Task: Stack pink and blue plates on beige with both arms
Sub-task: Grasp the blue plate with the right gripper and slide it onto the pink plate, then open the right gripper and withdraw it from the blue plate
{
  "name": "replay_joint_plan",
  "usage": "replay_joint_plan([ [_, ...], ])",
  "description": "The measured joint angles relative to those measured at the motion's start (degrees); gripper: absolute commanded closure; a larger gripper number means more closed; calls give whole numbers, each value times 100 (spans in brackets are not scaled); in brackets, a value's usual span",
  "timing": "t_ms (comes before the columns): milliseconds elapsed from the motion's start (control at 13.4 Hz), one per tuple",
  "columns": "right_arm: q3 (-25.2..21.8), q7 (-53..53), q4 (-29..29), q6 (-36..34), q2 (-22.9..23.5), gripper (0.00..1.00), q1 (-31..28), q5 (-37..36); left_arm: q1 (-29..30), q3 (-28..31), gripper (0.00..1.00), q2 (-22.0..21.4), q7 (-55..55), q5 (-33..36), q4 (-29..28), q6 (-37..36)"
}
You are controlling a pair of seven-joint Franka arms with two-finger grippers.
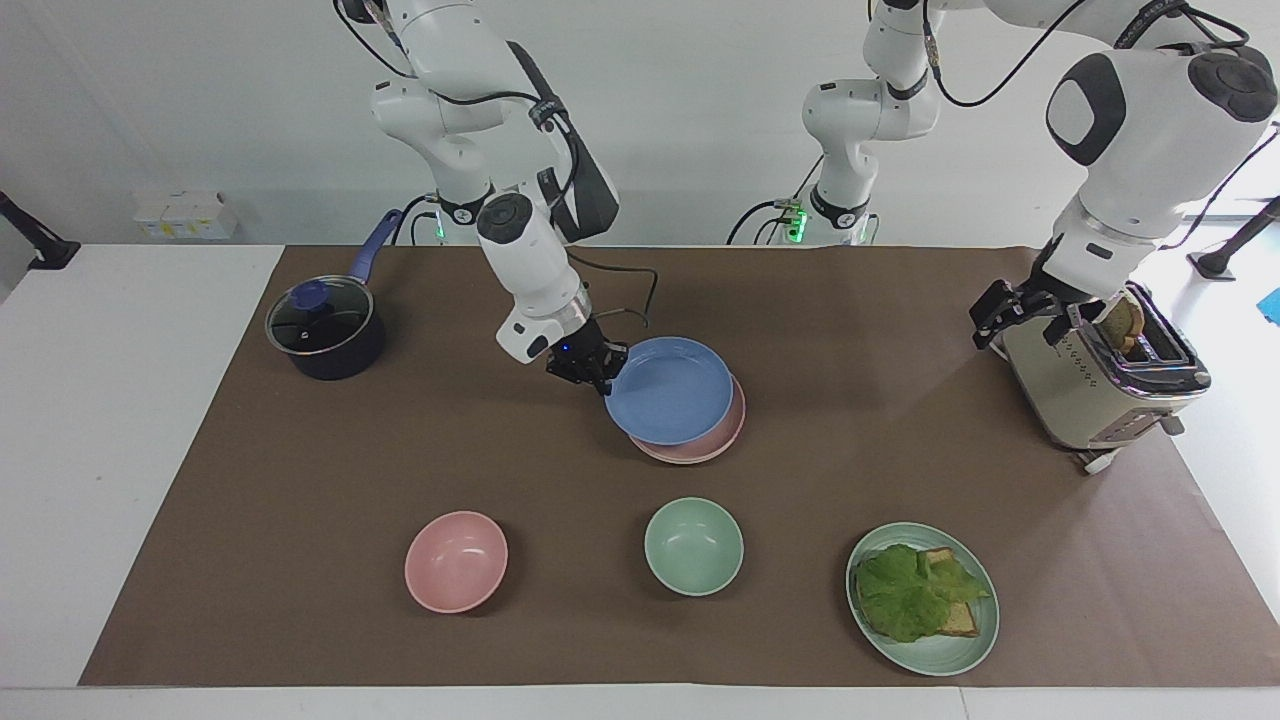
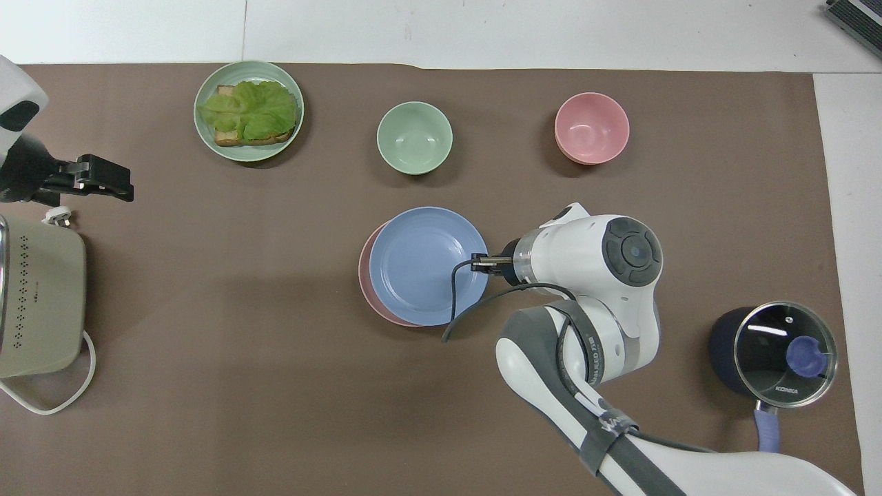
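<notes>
My right gripper (image 1: 603, 378) (image 2: 475, 262) is shut on the rim of the blue plate (image 1: 668, 392) (image 2: 424, 265). It holds the plate low over the pink plate (image 1: 722, 438) (image 2: 364, 272), slightly tilted and shifted a little toward the right arm's end. Only a crescent of the pink plate shows, and I cannot tell whether the two touch. The beige plate is hidden. My left gripper (image 1: 985, 325) (image 2: 124, 187) waits open beside the toaster with nothing in it.
A toaster (image 1: 1100, 390) (image 2: 38, 303) stands at the left arm's end, a lidded pot (image 1: 325, 330) (image 2: 782, 348) at the right arm's end. Farther from the robots sit a pink bowl (image 1: 456, 560) (image 2: 591, 127), a green bowl (image 1: 693, 546) (image 2: 414, 136) and a green plate (image 1: 935, 655) (image 2: 204, 131) with a sandwich.
</notes>
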Motion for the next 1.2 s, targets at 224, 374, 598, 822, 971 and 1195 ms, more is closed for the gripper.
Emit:
replay_joint_plan([
  [224, 0, 185, 35, 140, 158, 100, 182, 0, 0, 0, 0, 0, 0, 0, 0, -1],
  [374, -2, 190, 46, 163, 191, 100, 205, 0, 0, 0, 0, 0, 0, 0, 0, -1],
  [598, -19, 190, 59, 171, 193, 100, 205, -1, 0, 0, 0, 0, 0, 0, 0, -1],
  [822, -31, 190, 61, 311, 216, 100, 204, -1, 0, 0, 0, 0, 0, 0, 0, -1],
  [971, -31, 190, 61, 341, 265, 100, 204, -1, 0, 0, 0, 0, 0, 0, 0, -2],
  [1195, -32, 190, 62, 369, 311, 65, 204, -2, 0, 0, 0, 0, 0, 0, 0, -2],
])
